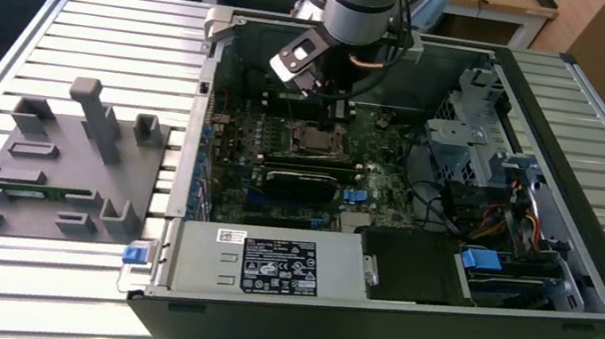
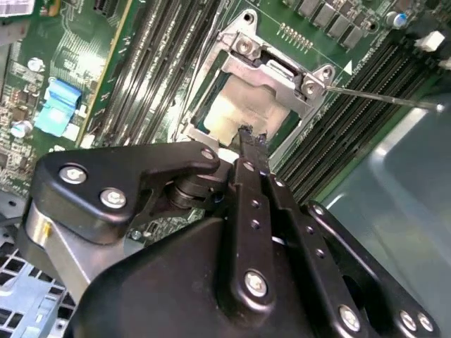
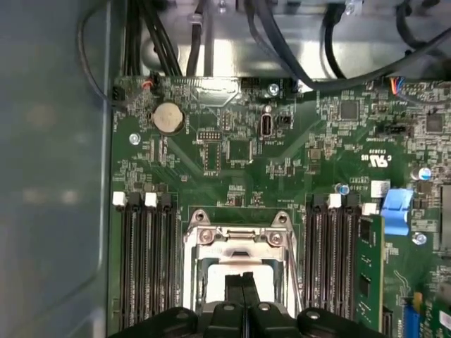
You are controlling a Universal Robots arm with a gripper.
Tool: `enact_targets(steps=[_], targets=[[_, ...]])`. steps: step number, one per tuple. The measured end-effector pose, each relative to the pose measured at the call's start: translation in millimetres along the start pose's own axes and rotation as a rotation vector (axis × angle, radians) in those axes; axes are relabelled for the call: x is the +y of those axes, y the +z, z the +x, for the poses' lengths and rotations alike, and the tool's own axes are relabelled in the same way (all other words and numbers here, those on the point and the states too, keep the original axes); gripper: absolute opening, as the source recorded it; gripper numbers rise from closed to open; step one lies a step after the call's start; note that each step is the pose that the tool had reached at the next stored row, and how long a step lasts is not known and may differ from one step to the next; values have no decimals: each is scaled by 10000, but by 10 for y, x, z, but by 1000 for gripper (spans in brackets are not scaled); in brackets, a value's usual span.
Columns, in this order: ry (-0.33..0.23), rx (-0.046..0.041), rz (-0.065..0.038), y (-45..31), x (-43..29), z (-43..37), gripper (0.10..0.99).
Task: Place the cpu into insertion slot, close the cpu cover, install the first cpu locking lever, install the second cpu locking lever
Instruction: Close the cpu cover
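The black gripper [image 2: 246,137] has its two thin fingers pressed tight together, with nothing between them. Its tip sits right on, or just over, the small square cpu with the silvery-grey top [image 2: 236,105].

The cpu lies flat in the small square insertion slot with the silver rim [image 1: 313,141], on the green board [image 3: 239,151] inside the big black computer case [image 1: 375,324]. So step one looks done.

The thin silvery metal cpu cover with the square window [image 2: 282,77] seems to be down around the chip (I can't tell if it sits all the way flat).

One thin silver wire lever [image 2: 380,97] sticks out loose to the side, so I think it is not locked yet. I can't make out the other lever clearly.
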State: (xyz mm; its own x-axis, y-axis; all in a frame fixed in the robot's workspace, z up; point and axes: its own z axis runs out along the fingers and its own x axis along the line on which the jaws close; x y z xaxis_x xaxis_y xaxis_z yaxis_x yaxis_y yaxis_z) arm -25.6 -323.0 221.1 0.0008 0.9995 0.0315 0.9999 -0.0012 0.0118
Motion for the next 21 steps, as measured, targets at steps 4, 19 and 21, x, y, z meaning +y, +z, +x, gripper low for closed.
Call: enact_targets(steps=[4,19,21], targets=[[0,-2,2,25,-52,-1,106],[0,0,1,45,-131,-2,106],[1,1,0,48,-141,-2,106]])
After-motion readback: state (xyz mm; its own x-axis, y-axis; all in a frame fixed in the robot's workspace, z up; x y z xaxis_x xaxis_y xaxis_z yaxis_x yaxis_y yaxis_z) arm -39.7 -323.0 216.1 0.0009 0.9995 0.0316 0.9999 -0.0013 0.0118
